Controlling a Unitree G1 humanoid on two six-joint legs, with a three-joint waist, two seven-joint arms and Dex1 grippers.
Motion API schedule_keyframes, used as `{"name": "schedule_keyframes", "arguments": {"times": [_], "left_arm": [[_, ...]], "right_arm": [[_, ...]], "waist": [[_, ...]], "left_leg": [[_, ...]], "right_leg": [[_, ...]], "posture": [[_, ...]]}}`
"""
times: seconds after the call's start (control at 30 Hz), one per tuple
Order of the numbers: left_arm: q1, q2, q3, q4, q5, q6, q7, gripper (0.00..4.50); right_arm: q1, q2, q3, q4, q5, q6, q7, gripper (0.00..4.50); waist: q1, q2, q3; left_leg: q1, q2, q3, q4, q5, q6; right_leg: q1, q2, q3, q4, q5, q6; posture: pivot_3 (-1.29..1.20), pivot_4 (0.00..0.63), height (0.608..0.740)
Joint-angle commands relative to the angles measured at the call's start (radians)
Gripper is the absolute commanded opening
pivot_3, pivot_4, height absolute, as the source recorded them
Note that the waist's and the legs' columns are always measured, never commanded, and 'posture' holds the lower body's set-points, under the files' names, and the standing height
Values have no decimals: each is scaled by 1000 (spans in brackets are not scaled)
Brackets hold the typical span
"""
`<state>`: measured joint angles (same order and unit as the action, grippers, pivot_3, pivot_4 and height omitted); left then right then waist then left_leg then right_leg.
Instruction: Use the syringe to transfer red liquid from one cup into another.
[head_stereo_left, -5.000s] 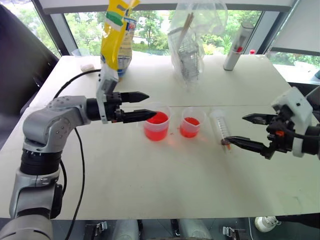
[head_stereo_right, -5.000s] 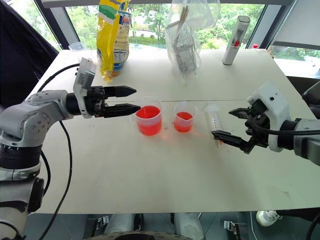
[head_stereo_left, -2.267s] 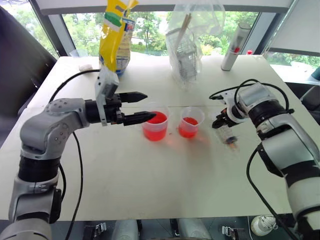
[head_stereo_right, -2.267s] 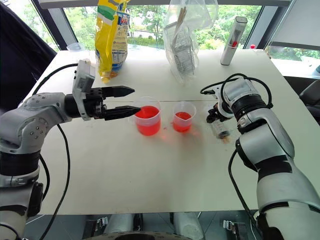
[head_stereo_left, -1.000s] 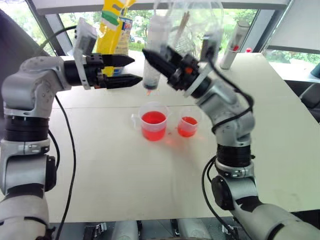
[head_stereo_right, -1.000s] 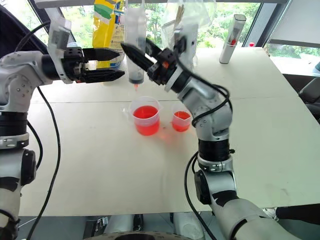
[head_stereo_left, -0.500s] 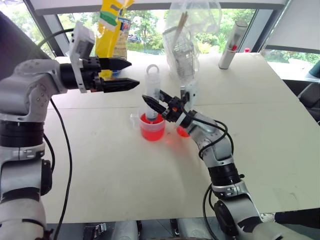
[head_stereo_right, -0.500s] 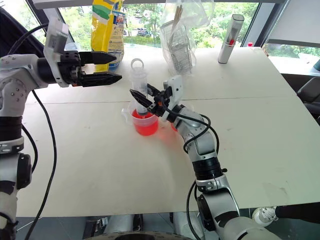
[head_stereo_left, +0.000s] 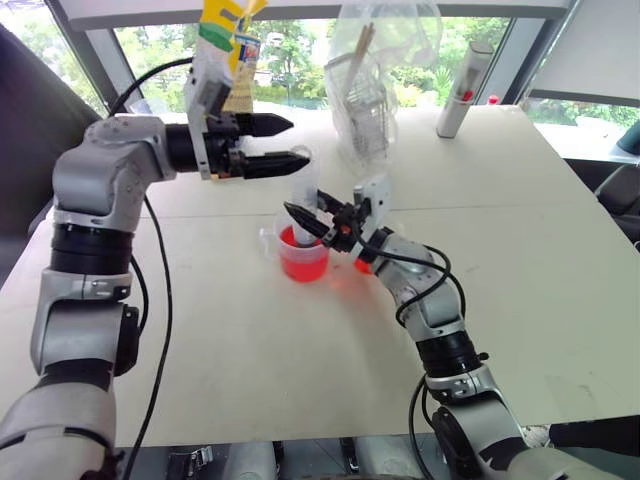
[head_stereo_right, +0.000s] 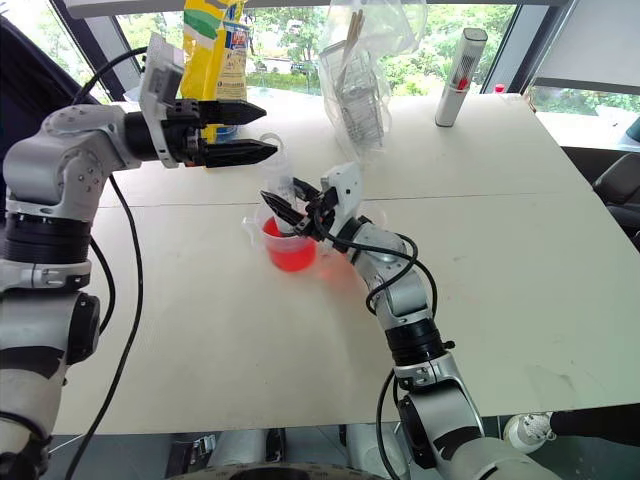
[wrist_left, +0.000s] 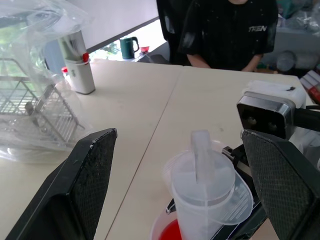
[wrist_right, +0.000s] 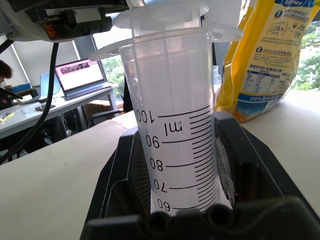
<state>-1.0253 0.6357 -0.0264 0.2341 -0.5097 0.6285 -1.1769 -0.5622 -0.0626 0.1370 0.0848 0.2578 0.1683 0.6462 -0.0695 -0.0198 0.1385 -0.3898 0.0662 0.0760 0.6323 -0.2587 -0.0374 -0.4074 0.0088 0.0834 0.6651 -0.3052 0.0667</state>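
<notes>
The syringe (head_stereo_left: 305, 200), pinched upright by the right pincer (head_stereo_left: 312, 222) at frame centre, could tip the handled cup (head_stereo_left: 303, 256) if knocked by the spread left pincer (head_stereo_left: 283, 143).

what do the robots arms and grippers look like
Both arms are silver-grey metal segments with black joint rings. Loose black cables run along each one. The left gripper and the right gripper each have two pointed black fingers, textured on the inner faces, behind a white housing. The right one has a small orange-red mark.
</notes>
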Motion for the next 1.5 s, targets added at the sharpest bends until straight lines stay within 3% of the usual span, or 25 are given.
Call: {"name": "schedule_keyframes", "arguments": {"times": [0.03,0.2,0.23,0.27,1.5], "left_arm": [[-14,-2,0,-23,5,-1,-9,3176],[-6,-8,-5,-33,9,10,-18,617],[-1,-5,-7,-38,9,15,-25,185],[4,-1,-11,-45,10,19,-32,49],[-186,14,56,94,33,-49,21,49]], "right_arm": [[-10,-2,1,-18,3,-23,5,1389],[-12,-7,3,-17,-1,-24,5,1389],[-13,-8,3,-16,-2,-24,5,1389],[-16,-9,2,-14,-2,-24,5,1389],[19,-8,35,20,30,41,38,1389]], "waist": [[1,0,0],[1,0,0],[1,0,0],[0,0,0],[1,0,0]], "left_leg": [[0,0,0,0,0,0],[0,0,0,0,0,0],[0,0,0,0,0,0],[0,0,0,0,0,0],[0,0,0,0,0,0]], "right_leg": [[0,0,0,0,0,0],[0,-1,0,0,0,0],[0,-1,0,0,0,0],[0,-1,0,0,0,0],[0,0,0,0,0,0]], "posture": [[0,150,739],[0,150,739],[0,150,739],[0,150,739],[0,150,739]]}}
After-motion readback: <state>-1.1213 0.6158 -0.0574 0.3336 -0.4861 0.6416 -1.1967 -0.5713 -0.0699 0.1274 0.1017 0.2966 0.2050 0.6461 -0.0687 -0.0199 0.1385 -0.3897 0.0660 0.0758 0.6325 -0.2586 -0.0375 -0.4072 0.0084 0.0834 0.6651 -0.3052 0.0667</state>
